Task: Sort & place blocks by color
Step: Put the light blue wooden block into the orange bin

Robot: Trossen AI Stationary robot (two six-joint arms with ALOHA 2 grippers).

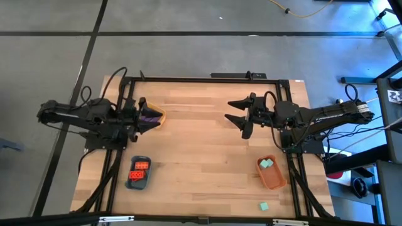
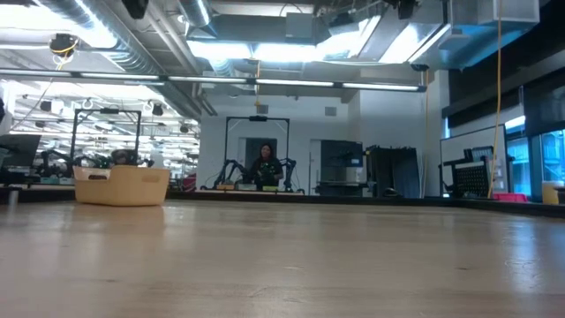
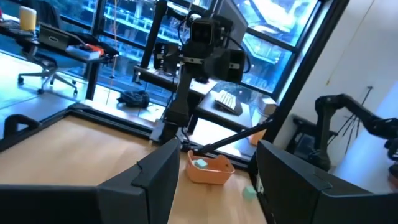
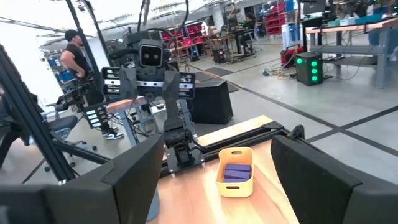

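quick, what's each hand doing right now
Left hand: open, empty.
Right hand: open, empty.

Three trays are sitting on the surface (image 1: pixel 201 157): one (image 1: pixel 152 117) far left, one (image 1: pixel 139 173) near left, one (image 1: pixel 272 172) near right.

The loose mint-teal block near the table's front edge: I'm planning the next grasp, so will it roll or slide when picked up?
The mint-teal block looks square and flat-sided, so it probably won't roll. It is tiny beside the orange tray, so likely light and apt to skid on the smooth wooden table if nudged. It lies close to the edge, so a push could knock it off.
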